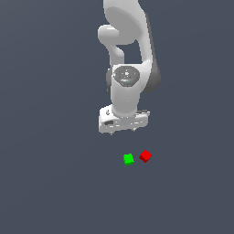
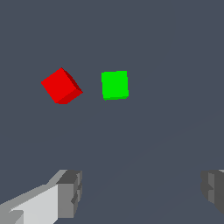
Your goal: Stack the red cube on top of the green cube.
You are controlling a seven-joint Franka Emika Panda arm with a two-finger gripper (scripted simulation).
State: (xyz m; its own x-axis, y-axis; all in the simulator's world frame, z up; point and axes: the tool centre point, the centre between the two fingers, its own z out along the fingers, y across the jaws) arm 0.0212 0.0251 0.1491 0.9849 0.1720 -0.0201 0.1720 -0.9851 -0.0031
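The red cube (image 1: 146, 156) lies on the dark grey floor, rotated at an angle, just to the exterior view's right of the green cube (image 1: 129, 159). A small gap parts them. My gripper (image 1: 123, 130) hangs above the floor, behind the cubes and a little to the exterior view's left of them, touching neither. It is open and empty. In the wrist view the red cube (image 2: 61, 85) and green cube (image 2: 115, 85) lie side by side ahead of the two spread fingers (image 2: 69, 192), with bare floor between the fingers.
The white arm (image 1: 128, 50) rises behind the gripper. The flat dark grey floor (image 1: 55, 183) holds nothing else in view.
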